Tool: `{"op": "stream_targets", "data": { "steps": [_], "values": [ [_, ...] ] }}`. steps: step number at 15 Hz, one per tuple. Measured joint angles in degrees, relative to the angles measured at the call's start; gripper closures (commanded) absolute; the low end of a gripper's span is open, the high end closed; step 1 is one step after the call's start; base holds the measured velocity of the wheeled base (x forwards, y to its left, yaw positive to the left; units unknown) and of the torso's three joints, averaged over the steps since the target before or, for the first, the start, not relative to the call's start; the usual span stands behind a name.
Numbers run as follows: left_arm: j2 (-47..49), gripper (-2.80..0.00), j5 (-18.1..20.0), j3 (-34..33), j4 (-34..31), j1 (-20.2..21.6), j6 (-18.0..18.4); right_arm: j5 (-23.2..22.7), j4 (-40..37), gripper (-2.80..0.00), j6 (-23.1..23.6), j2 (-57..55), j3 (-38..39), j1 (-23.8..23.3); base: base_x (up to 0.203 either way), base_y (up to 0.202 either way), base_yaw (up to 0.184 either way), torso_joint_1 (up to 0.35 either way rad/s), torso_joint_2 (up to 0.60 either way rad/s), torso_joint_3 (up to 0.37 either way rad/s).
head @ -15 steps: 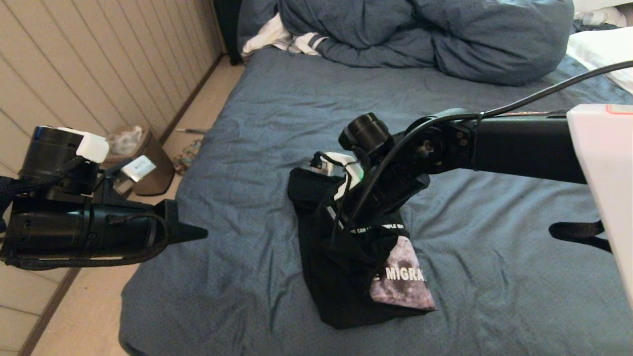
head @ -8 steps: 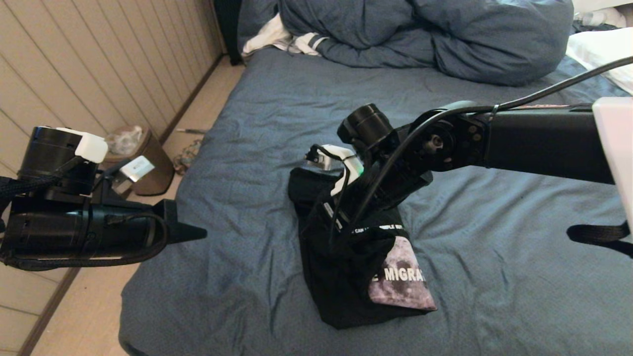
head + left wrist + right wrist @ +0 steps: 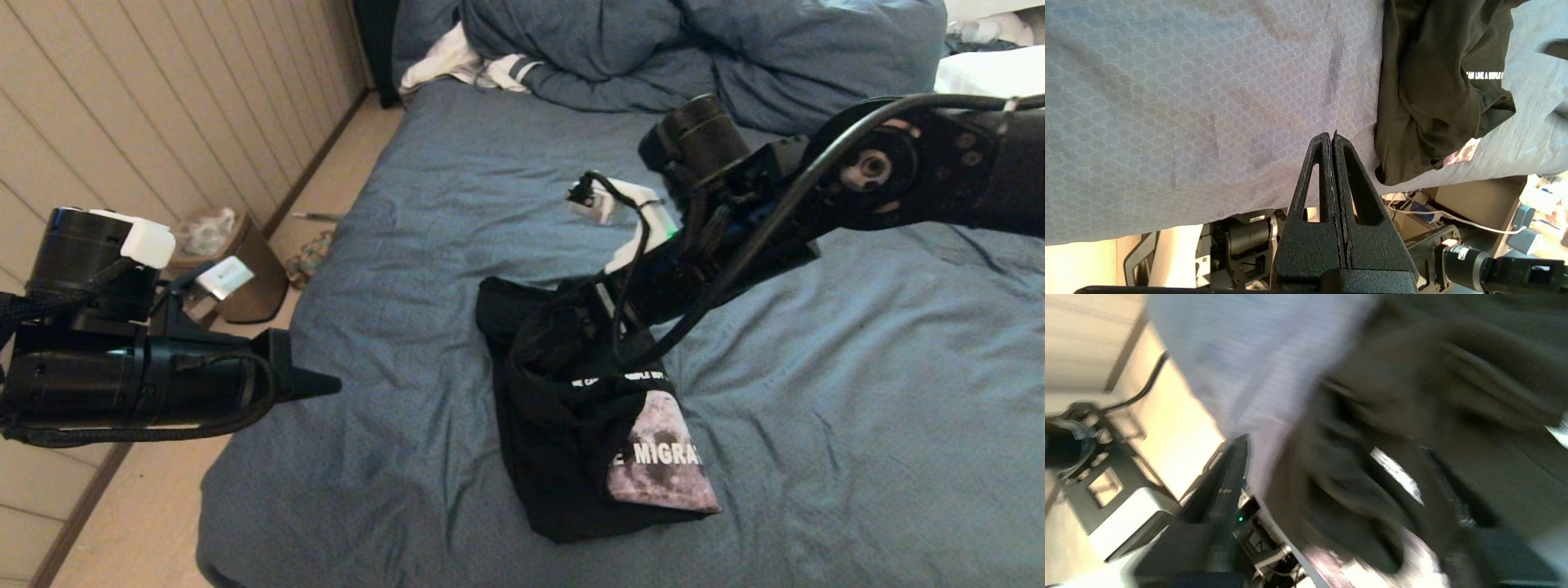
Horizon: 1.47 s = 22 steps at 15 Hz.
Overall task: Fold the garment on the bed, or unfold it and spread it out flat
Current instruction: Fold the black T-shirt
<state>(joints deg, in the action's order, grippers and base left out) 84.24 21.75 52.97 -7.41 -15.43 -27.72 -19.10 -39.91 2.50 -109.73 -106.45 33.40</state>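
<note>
The garment [image 3: 563, 457], a black T-shirt, lies bunched in a heap near the middle of the bed [image 3: 424, 204], with a corner of its moon print and white lettering [image 3: 661, 465] turned up. My right gripper [image 3: 563, 331] hovers just above the heap's far end. It is open: one finger [image 3: 1224, 486] stands far out to the side, and the black cloth [image 3: 1372, 416] lies beyond it, ungripped. My left gripper [image 3: 331, 384] is shut and empty. It is tilted downward by the bed's left edge, well away from the garment [image 3: 1433, 102], with its tips [image 3: 1333, 136] pressed together.
A bulky blue duvet [image 3: 694, 57] and a white stripe-cuffed cloth [image 3: 465, 65] lie at the far end of the bed, with a white pillow [image 3: 988, 77] at the far right. A bin [image 3: 237, 269] stands on the floor by the panelled wall on the left.
My right arm has risen and drawn back toward the far right, and its jaws have opened off the garment. The garment stays bunched in place. The left arm has not moved.
</note>
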Motion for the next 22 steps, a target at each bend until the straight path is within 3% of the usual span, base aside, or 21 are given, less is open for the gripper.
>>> {"op": "stream_targets", "data": {
  "steps": [5, 9, 13, 16, 22],
  "values": [
    [-0.2, 0.0, 0.05, -0.07, -0.02, 0.0, -0.04, 0.09, 1.17, 0.0, 0.98, 8.47, 14.25, -5.88, 0.0, 0.0, 0.0, 0.0, 0.0, 0.0],
    [-0.2, 0.0, 0.17, -0.22, 0.04, 0.0, -0.05, 0.12, 10.3, 0.0, 1.3, 9.89, 23.98, -8.3, 0.0, 0.0, 0.0, 0.0, 0.0, 0.0],
    [-0.22, 0.0, 0.18, -0.4, 0.06, -0.2, -0.06, 0.15, 14.56, 0.0, 1.25, 6.94, 26.69, -8.34, 0.0, 0.0, 0.0, 0.0, 0.0, 0.0],
    [-0.22, 0.0, 0.11, -0.4, 0.09, -0.22, -0.06, 0.17, 15.76, 0.0, 1.24, 4.14, 26.82, -6.19, 0.0, 0.0, 0.0, 0.0, 0.0, 0.0],
    [0.12, 0.0, 0.11, -0.35, 0.33, -0.22, -0.04, 0.09, 20.24, 0.0, 0.69, -2.37, 26.13, 4.05, 0.0, 0.0, 0.0, 0.0, 0.0, 0.0]
  ]
}}
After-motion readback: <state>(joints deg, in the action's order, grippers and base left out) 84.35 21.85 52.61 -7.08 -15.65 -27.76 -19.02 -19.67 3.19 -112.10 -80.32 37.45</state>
